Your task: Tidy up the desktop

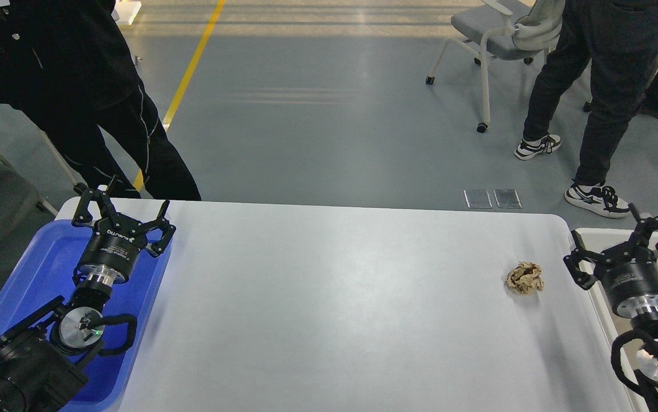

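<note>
From the head view, the white counter spans the middle, bare but for a crumpled brown paper ball near its right edge, likely the thing to clear. The left pincer hangs spread and empty over the blue tray. The right pincer, also spread, moves over the cream bin beside the ball, well placed to reach it.

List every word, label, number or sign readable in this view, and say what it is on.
Left hand: white print on its black wrist collar, seen upside down and too small to read.
Right hand: faint print on its wrist collar, too blurred to read.
Desktop, paper ball, blue tray: no text.
Nothing can be quoted.
</note>
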Controlling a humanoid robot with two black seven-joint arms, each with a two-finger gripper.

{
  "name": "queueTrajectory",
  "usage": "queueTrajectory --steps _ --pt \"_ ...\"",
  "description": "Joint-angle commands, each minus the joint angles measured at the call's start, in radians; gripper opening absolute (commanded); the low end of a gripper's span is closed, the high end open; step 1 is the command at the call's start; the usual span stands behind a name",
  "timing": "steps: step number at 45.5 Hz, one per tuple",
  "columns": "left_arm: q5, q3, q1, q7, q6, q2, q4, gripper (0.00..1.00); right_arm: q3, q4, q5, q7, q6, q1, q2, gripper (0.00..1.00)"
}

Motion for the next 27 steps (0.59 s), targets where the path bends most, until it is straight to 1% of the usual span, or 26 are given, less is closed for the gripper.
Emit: queueTrajectory --steps 1,3,5,27 --pt "0.000 -0.001 0.000 0.000 0.000 0.000 0.000 1.00 0.024 0.019 -0.117 0.080 -0.001 0.005 0.101 1.00" --pt "0.000 0.001 0.000 0.000 0.000 0.000 0.000 1.00 0.024 0.019 -0.125 0.099 -0.001 0.006 0.101 1.00" --pt "0.000 -0.001 0.000 0.000 0.000 0.000 0.001 1.00 0.024 0.019 -0.126 0.103 -0.001 0.008 0.101 1.00" --pt "0.000 0.001 0.000 0.000 0.000 0.000 0.000 1.00 -0.004 0.019 -0.133 0.102 0.005 0.006 0.127 1.00"
